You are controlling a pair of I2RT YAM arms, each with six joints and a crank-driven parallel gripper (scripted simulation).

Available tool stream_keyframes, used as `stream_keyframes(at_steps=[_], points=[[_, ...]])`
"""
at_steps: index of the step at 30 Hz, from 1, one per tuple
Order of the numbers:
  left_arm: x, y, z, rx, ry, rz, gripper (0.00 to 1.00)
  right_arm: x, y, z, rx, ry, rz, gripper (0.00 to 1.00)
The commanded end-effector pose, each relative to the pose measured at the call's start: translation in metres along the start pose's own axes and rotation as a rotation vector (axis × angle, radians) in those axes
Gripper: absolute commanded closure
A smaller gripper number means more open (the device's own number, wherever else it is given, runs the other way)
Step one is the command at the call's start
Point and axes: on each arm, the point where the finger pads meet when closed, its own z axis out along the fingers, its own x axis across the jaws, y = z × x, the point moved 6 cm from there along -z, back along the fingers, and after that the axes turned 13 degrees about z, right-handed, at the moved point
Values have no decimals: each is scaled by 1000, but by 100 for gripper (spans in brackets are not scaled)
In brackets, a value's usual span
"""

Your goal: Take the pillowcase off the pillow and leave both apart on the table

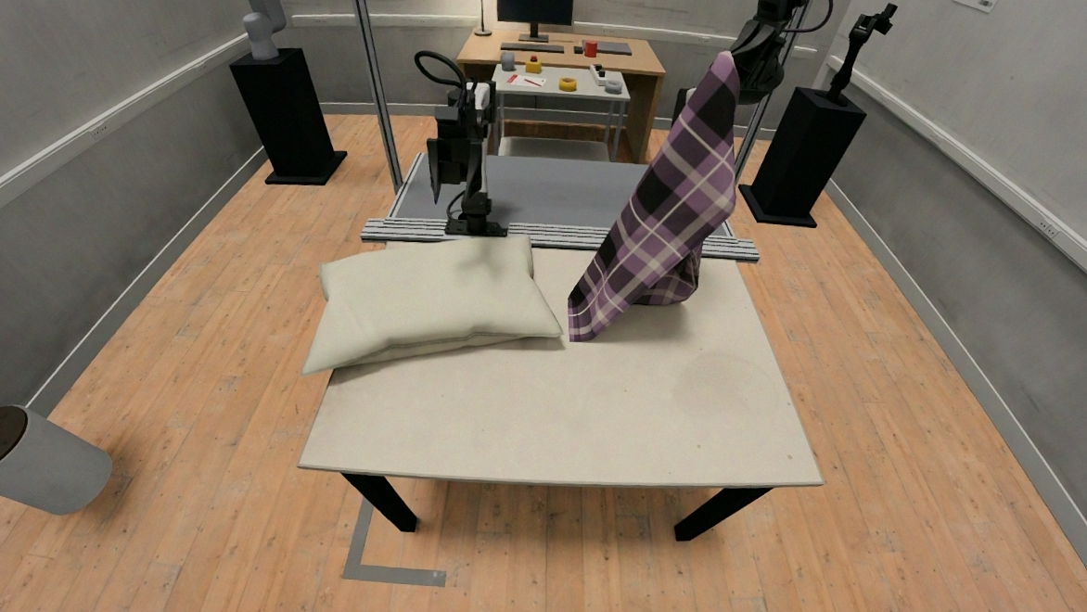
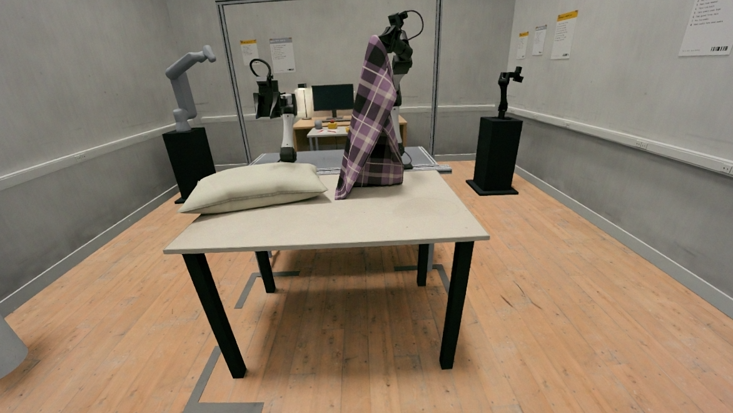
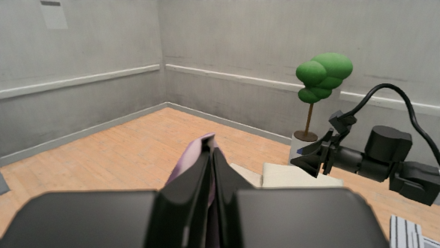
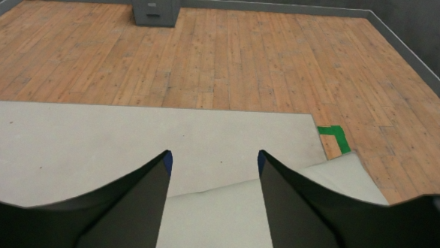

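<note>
- Left hand (image 1: pixel 731 57) (image 2: pixel 379 39) (image 3: pixel 211 150): clamped on the plaid purple pillowcase (image 1: pixel 654 205) (image 2: pixel 369 112) (image 3: pixel 186 157), which hung folded and slanted.
- Right hand (image 1: pixel 435 189) (image 2: pixel 262 110) (image 3: pixel 296 155) (image 4: pixel 215 153): fingers apart.
- Pillow (image 1: pixel 433 292) (image 2: pixel 256 187) (image 3: pixel 300 176) (image 4: pixel 218 214): bare, one corner overhanging the surface (image 1: pixel 562 426) (image 2: pixel 328 225) (image 4: pixel 113 150); narrow gap to the pillowcase.
- Open room: toward the near edge.

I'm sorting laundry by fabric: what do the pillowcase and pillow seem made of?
The pillowcase: probably matte woven cotton, since it drapes in soft folds.

The pillow: matte cloth, perhaps cotton, with a seam and plump, stuffed shape.
</note>
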Motion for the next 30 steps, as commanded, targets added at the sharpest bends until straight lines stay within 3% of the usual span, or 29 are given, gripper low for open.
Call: stream_keyframes(at_steps=[1, 3, 6, 14, 30], points=[[3, 5, -2, -29, -7, 19, 99, -4, -5, 1, 7, -17, -9, 37], [10, -2, -1, -25, 25, 8, 99, -4, -5, 1, 7, -17, -9, 37], [5, 18, 2, -62, 8, 39, 99, -4, -5, 1, 7, -17, -9, 37], [16, 27, 7, -87, -40, 13, 99, -4, -5, 1, 7, -17, -9, 37], [64, 31, 10, -128, -131, -30, 99, -4, -5, 1, 7, -17, -9, 37]])
